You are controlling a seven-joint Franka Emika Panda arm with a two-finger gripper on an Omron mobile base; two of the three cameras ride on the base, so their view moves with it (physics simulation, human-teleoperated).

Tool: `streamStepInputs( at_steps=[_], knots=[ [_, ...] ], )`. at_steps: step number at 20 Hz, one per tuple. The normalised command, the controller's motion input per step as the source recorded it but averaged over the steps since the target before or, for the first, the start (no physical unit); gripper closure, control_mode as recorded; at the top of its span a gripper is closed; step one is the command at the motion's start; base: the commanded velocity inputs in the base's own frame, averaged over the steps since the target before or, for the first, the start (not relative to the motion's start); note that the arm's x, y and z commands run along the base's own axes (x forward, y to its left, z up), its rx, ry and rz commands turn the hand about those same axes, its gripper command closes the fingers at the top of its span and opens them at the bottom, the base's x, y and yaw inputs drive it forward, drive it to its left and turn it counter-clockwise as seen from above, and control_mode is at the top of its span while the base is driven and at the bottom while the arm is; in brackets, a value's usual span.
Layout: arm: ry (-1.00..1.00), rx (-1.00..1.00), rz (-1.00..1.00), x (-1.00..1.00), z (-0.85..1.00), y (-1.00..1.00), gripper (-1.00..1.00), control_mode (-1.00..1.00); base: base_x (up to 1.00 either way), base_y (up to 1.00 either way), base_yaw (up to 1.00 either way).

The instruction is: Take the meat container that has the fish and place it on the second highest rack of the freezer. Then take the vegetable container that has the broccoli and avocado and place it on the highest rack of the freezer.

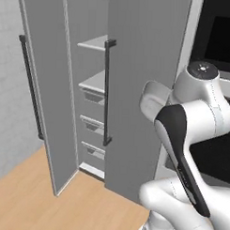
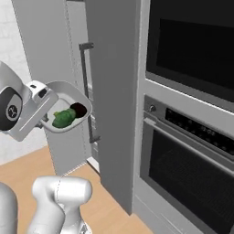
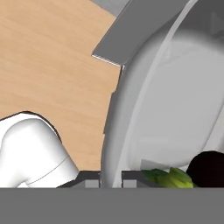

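Broccoli (image 2: pixel 63 118) and avocado (image 2: pixel 79 109) sit together in a pale grey vegetable container (image 2: pixel 68 91), and the tool (image 2: pixel 45 116) pinches that container by its rim, its tips nearly pressed together on the thin wall. In the hand view the container's curved rim (image 3: pixel 114 131) runs up from 6 o'clock toward 1 o'clock, with the green clump (image 3: pixel 170 178) and the black oval (image 3: pixel 209 169) low at about 5 o'clock (the tool's tips themselves are mostly hidden there). In the right base view the container is held up off the wooden floor (image 2: pixel 27 171), tipped a little, at about 9 o'clock in the frame, just in front of the freezer (image 2: pixel 112 91).

Beyond it the freezer's door (image 1: pixel 45 86) stands open, with a long dark bar handle (image 1: pixel 31 86). Inside, seen from the left base view, the highest rack (image 1: pixel 97 42) lies at 12 o'clock and the second highest rack (image 1: pixel 96 81) just below it, above grey drawers (image 1: pixel 94 125). At 3 o'clock of the freezer stands the black-glass wall oven (image 2: pixel 192 91).
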Motion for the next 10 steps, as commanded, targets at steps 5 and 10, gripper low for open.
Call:
streamStepInputs(
  at_steps=[5,10],
  knots=[
    [0.00,0.00,0.00,0.00,0.00,0.00,1.00,1.00,0.99,1.00,-0.30],
    [0.00,0.00,0.00,0.00,0.00,0.00,1.00,1.00,0.92,0.89,-0.24]
  ],
)
